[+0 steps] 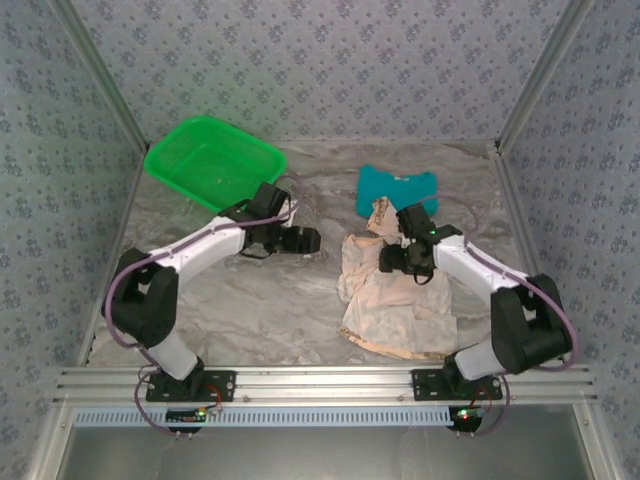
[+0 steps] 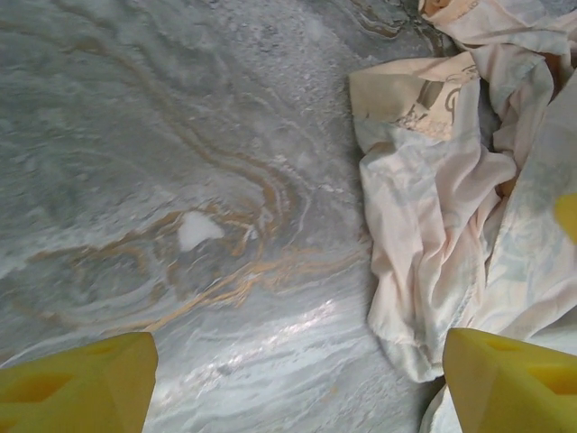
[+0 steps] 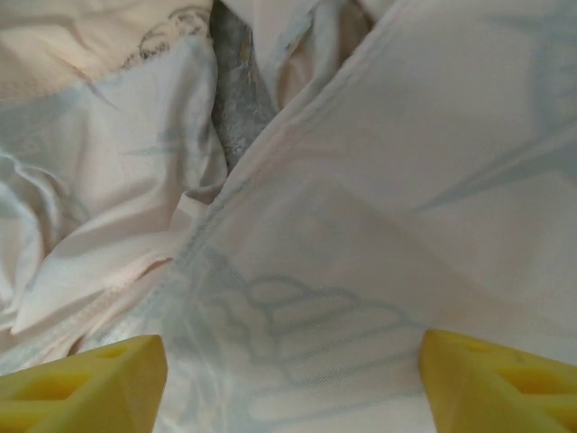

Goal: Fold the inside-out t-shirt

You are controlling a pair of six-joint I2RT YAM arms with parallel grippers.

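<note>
Grey marbled counter point(image 1: 250, 300), veined with tan swirls, with one small white patch point(image 2: 198, 230) in the stone pattern. Closed in on three sides by walls point(image 1: 330, 60) papered in blue-grey with a small repeated flower motif. Slanting metal posts point(image 1: 100, 72) at the far corners; a ribbed metal rail point(image 1: 330, 378) along the near edge, carrying both arm bases.

Far left on the counter, a green plastic basket point(image 1: 213, 160), close to the left wall. Far and right of centre, a small teal garment point(image 1: 395, 188).

On the right half of the counter, the inside-out t-shirt point(image 1: 395, 310): crumpled, pale cream side mostly up, stretching from just beside the teal garment down to near the rail. One peach fold with dark print turned outward at the far end.

At the middle of the counter, the left gripper point(image 1: 305, 240), low over bare marble, just left of the t-shirt. Yellow fingers point(image 2: 81, 383) spread wide, nothing held between them; shirt edge reaching the finger on the right of the wrist view.

Over the upper part of the t-shirt, the right gripper point(image 1: 392, 258), pointing leftward. Its fingers point(image 3: 90, 383) also spread wide, cream cloth with faint show-through print lying across the gap beneath; no pinch on the cloth to be seen. A narrow strip of grey counter between folds at the top of the right wrist view.
</note>
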